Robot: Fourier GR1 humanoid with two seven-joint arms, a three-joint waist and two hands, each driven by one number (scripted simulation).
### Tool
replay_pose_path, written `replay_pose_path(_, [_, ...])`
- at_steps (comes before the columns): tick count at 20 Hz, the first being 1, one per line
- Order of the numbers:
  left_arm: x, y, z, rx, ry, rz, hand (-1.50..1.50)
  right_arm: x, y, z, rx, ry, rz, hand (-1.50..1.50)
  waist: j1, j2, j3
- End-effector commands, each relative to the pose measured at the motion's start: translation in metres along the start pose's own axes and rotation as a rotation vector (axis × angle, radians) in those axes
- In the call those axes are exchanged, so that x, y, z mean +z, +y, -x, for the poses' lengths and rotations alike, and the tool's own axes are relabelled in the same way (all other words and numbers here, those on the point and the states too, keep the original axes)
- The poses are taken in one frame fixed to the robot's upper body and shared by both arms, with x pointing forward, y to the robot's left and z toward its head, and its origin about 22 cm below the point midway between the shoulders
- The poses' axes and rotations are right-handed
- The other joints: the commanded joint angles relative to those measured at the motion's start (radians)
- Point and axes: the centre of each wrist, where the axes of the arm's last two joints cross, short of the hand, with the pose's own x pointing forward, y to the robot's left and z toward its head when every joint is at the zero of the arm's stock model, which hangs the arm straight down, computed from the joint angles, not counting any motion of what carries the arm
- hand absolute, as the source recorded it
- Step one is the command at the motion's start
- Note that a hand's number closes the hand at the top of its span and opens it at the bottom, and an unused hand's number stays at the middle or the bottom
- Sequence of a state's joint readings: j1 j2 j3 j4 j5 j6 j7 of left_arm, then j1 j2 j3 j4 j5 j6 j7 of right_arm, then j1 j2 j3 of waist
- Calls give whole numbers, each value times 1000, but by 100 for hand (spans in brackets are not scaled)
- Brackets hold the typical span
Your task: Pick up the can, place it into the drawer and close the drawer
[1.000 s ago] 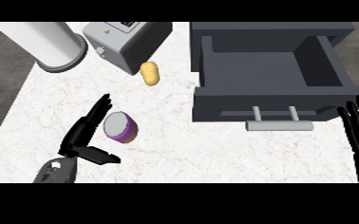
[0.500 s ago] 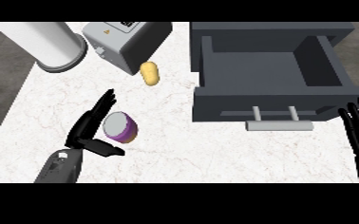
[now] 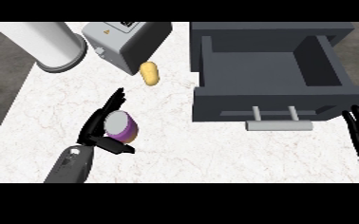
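Observation:
The can (image 3: 120, 125), purple with a pale grey top, stands on the white counter at the lower left. My left hand (image 3: 100, 127) is open against the can's left side, fingers straight and pointing up, thumb stretched out below the can. The dark grey drawer (image 3: 270, 71) stands pulled open at the right, its inside bare, with a light grey handle (image 3: 278, 125) on its front. Only the fingertips of my right hand (image 3: 350, 122) show at the right edge, next to the drawer's front.
A yellow oval object (image 3: 149, 73) lies between the can and a grey toaster (image 3: 126, 42) at the back. A large white cylinder (image 3: 49, 43) stands at the back left. The counter's left edge runs past the cylinder.
My left hand has slid slightly to the right and closer round the can's left side. The can and the drawer have stayed put.

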State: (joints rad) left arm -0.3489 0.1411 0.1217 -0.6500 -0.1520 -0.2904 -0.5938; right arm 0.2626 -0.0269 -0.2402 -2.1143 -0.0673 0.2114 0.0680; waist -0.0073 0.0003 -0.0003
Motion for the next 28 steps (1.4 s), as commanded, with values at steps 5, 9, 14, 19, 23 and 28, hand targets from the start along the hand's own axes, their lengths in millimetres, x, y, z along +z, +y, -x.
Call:
replay_pose_path(5, [-21, -14, -10, -1, -28, 40, -150, -2, 14, -16, -4, -2, 6, -150, 2, 0, 0])
replay_pose_path(9, [-31, -37, -10, 11, -38, 79, 150, -13, 2, 4, -9, -5, 8, -150, 1, 1, 0])
replay_pose_path(14, [-19, -37, -15, 70, -62, 117, 150, 3, -16, -5, -22, -9, 0, -150, 4, -2, 0])
replay_pose_path(19, [-23, -39, -37, 103, -75, 116, 150, 11, -2, -7, -23, 1, 14, -150, 6, -2, 1])
replay_pose_path(23, [-8, -25, -28, 127, -88, -52, 150, 20, -3, -29, 8, 0, -5, -150, 7, -4, 0])
replay_pose_path(28, [-2, 10, -37, 136, -81, -426, 150, 13, -4, -5, -24, -1, 41, -150, 17, -3, 1])
